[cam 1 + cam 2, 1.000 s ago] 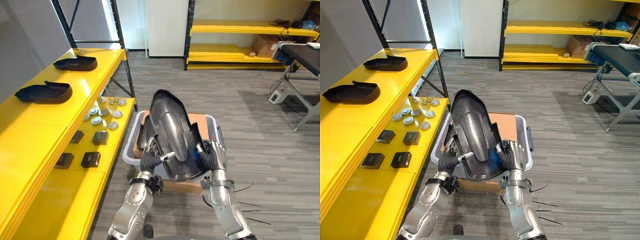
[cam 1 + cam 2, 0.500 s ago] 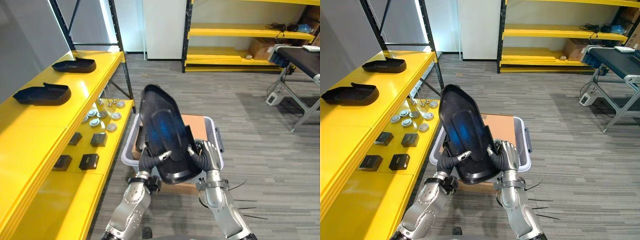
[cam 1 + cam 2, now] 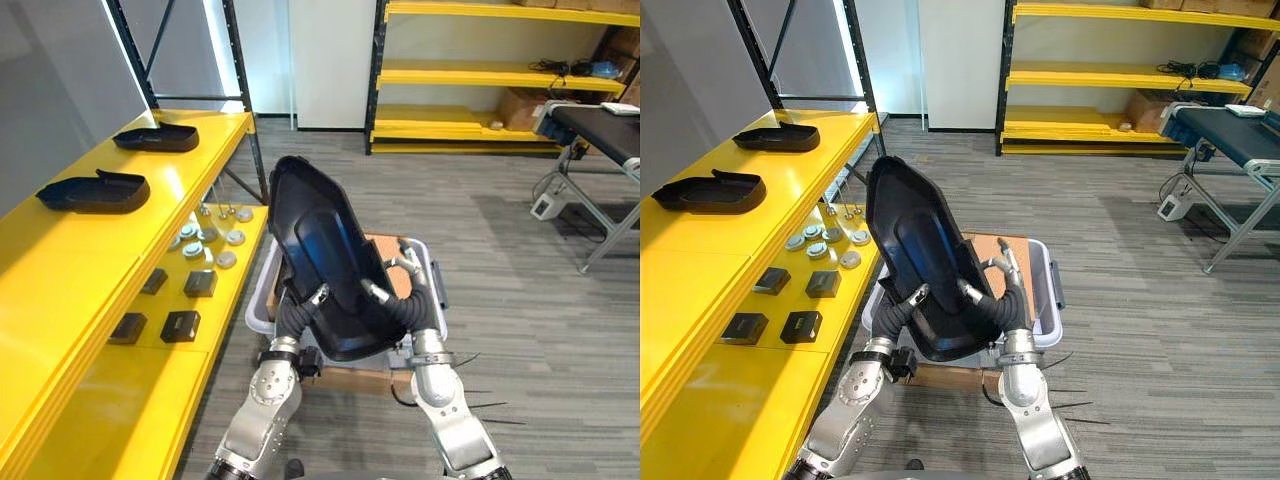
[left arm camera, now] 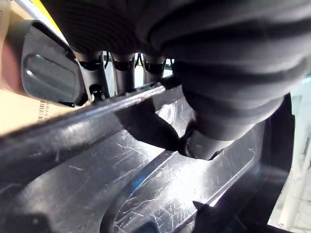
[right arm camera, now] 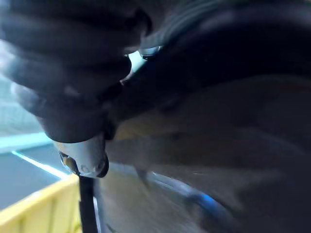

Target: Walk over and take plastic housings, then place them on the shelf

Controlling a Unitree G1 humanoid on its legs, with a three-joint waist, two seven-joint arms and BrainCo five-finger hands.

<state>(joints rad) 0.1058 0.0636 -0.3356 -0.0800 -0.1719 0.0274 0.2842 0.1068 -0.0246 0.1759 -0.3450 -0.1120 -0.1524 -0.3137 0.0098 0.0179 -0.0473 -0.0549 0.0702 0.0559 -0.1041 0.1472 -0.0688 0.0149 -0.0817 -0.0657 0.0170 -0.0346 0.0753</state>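
Item: plastic housing (image 3: 325, 250), since a second ago raised above the grey bin (image 3: 1045, 262) and tipped left. Held by my left hand, clasping its lower edge, thumb on its face; right fingers spread, letting go. Long axis near upright, leaning toward the yellow shelf (image 3: 70, 270) on my left; left hand nearer.

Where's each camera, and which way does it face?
Left eye view: head, looking down at the housing in left hand, yellow shelf at left.
Right eye view: same scene, slightly rightward; both arms.
Left wrist view: left wrist, along its fingers gripping the housing's edge.
Right wrist view: right wrist, close against the housing; its dark cover shows.
Shared: all four show the housing.
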